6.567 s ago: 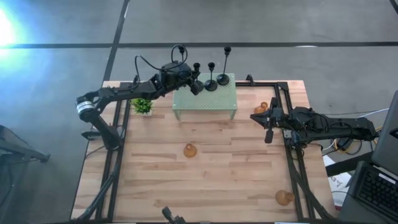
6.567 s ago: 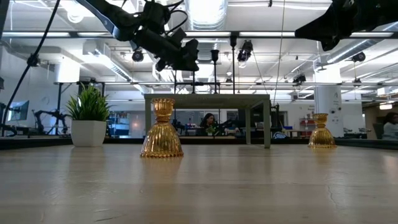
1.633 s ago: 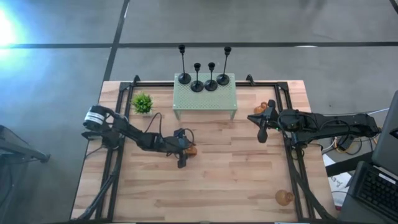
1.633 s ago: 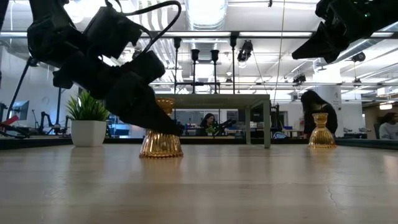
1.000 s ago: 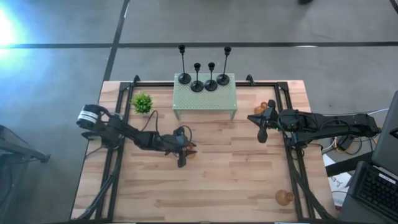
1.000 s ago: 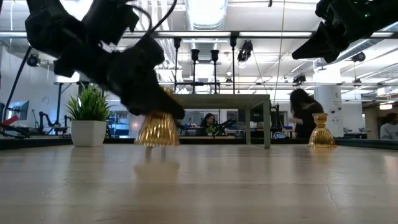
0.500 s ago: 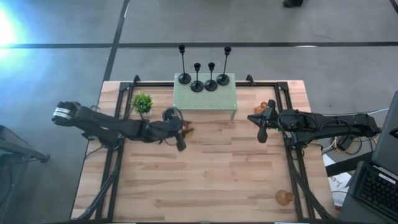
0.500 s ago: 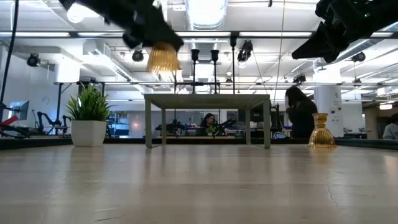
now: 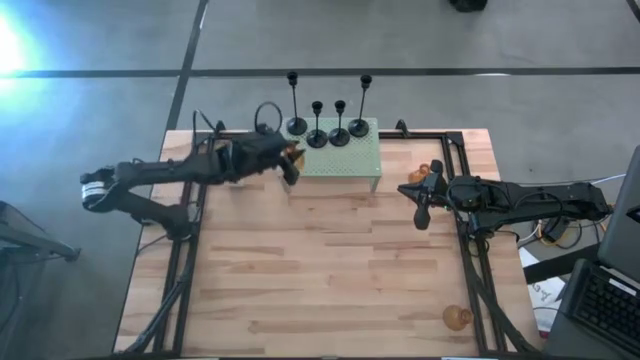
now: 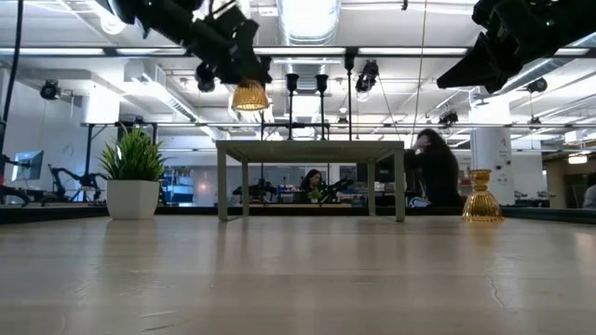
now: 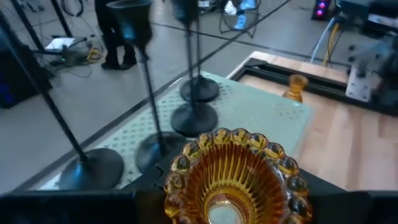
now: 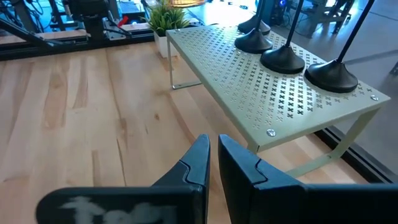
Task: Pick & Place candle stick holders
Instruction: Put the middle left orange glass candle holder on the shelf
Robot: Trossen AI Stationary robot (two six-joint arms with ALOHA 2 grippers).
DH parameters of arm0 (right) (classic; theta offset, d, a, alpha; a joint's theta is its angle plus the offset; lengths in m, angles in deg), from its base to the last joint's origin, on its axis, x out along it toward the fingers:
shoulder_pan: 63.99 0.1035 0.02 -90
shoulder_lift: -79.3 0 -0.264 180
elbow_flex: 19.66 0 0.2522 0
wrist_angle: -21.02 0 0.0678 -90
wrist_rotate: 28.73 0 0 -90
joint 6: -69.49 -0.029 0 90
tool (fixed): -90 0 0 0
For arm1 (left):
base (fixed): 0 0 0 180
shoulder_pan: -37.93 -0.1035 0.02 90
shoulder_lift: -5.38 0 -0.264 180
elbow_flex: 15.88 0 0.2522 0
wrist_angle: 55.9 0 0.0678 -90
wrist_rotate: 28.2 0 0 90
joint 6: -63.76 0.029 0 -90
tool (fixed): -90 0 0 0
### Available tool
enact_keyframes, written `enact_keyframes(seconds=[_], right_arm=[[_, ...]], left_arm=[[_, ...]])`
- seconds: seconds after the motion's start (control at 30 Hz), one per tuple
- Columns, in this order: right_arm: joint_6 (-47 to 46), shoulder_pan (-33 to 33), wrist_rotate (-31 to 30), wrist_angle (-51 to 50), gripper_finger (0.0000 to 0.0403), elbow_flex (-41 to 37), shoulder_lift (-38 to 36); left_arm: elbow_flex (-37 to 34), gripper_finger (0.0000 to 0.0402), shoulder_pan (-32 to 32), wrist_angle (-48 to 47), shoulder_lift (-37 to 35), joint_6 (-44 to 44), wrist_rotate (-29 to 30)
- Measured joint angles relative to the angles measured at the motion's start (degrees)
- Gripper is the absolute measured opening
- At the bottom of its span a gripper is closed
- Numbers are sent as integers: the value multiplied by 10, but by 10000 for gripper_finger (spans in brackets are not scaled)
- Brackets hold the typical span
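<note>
My left gripper (image 9: 290,161) is shut on an amber glass holder (image 10: 249,96), held in the air at the left end of the pale green perforated stand (image 9: 345,160). Its ribbed bulb fills the bottom middle of the left wrist view (image 11: 236,174). Four black holders (image 9: 328,133) stand by their round bases on the stand's far part. A second amber holder (image 9: 420,174) stands by the right rail and a third (image 9: 457,318) at the near right. My right gripper (image 9: 423,212) hovers shut and empty over the table's right side. My left gripper holds the amber holder by its upper part (image 10: 244,82), which the fingers hide. The fingers come slanting down from the table's left. The ribbed bulb (image 11: 231,163) hangs below them, lifted clear and higher than the stand's top.
A small potted plant (image 10: 133,181) stands left of the stand, under my left arm in the high view. Black rails (image 9: 463,200) run along the table's left and right sides. A person (image 10: 433,172) moves in the room behind. Bare wood (image 9: 330,270) lies in the table's middle.
My left gripper has lifted the amber holder off the table's middle and carried it up and toward the far edge, to the stand's left end. The holder now hangs clear above the stand's height. My right arm has come down a little.
</note>
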Motion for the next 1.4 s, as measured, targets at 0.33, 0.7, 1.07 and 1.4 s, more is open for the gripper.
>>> enact_keyframes(seconds=[0.33,0.7,1.07,1.4], right_arm=[[7,0,0,1,28,0,0],[9,0,0,3,28,0,0],[9,0,0,3,28,0,0],[9,0,0,4,28,0,0]], left_arm=[[-9,137,-80,40,43,-3,-45],[-9,137,-83,89,99,26,-55],[-9,137,-103,99,113,31,-50],[-9,137,-114,95,117,19,-51]])
